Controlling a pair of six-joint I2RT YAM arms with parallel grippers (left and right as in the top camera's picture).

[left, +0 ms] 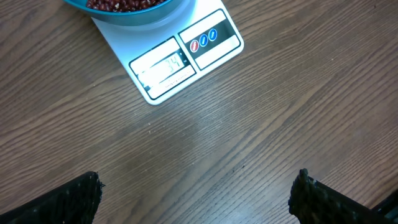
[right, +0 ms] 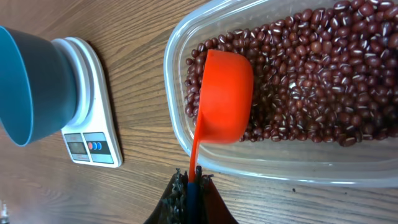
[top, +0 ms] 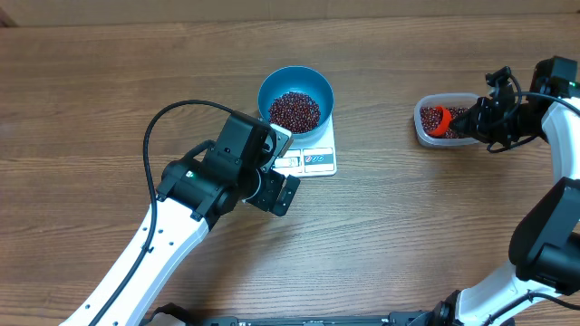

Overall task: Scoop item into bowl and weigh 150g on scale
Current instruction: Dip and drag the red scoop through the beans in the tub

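You have the right gripper (right: 189, 185) clenched on the handle of the orange scoop (right: 225, 96), its cup over the beans (right: 311, 74) in the tub (right: 280, 167), and the left gripper (left: 196, 198) released wide above the table (left: 280, 112) near the scale (top: 319, 158), which carries the bowl (right: 37, 81) holding more beans.

A bright blue bowl (top: 295, 77), part-filled with red-brown beans (top: 295, 110), sits upright on the white scale (top: 317, 159).

Left claw (left: 198, 182) wide, right claw (right: 189, 182) clamped.

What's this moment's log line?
left hand open | right hand shut on orange scoop in tub | beans in blue bowl on scale
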